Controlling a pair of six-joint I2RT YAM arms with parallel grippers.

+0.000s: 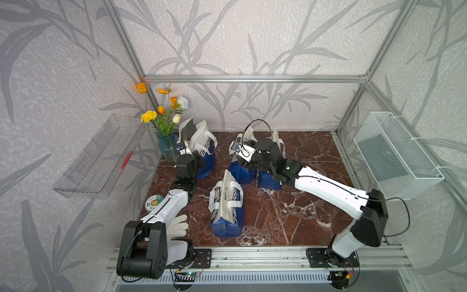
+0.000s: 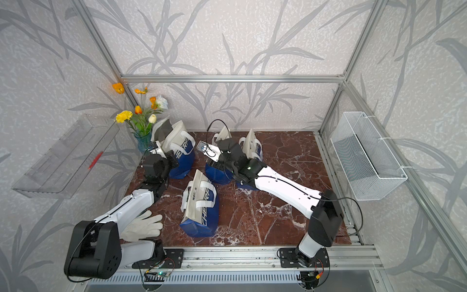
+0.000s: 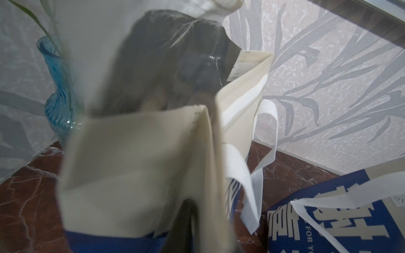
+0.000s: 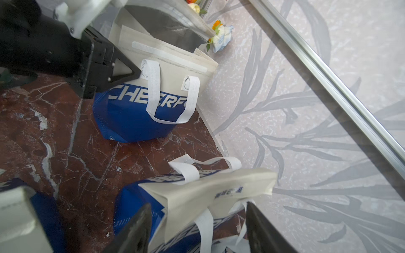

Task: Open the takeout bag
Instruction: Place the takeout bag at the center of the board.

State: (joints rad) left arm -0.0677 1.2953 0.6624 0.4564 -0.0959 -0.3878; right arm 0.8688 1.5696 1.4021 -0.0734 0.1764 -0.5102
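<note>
Several blue-and-cream takeout bags with white handles stand on the marble table (image 1: 303, 215). The back-left bag (image 1: 206, 149) (image 2: 185, 151) (image 4: 142, 109) gapes at the top and shows a dark silvery lining (image 3: 175, 54). My left gripper (image 4: 131, 72) is at this bag's cream rim. In the left wrist view blurred cream fabric (image 3: 142, 153) covers the jaws, and only one dark finger (image 3: 186, 219) shows. My right gripper (image 4: 197, 230) is open. Its two dark fingers (image 4: 135, 230) straddle the shut cream top of a back-middle bag (image 4: 219, 192) (image 1: 242, 174) without pinching it.
Another bag (image 1: 227, 207) stands at the front middle and one (image 1: 269, 182) lies under the right arm. A blue vase of flowers (image 1: 168, 149) stands beside the back-left bag. A white glove (image 1: 178, 223) and a round disc (image 1: 154, 202) lie at the left. A wire basket (image 1: 396, 156) hangs at the right.
</note>
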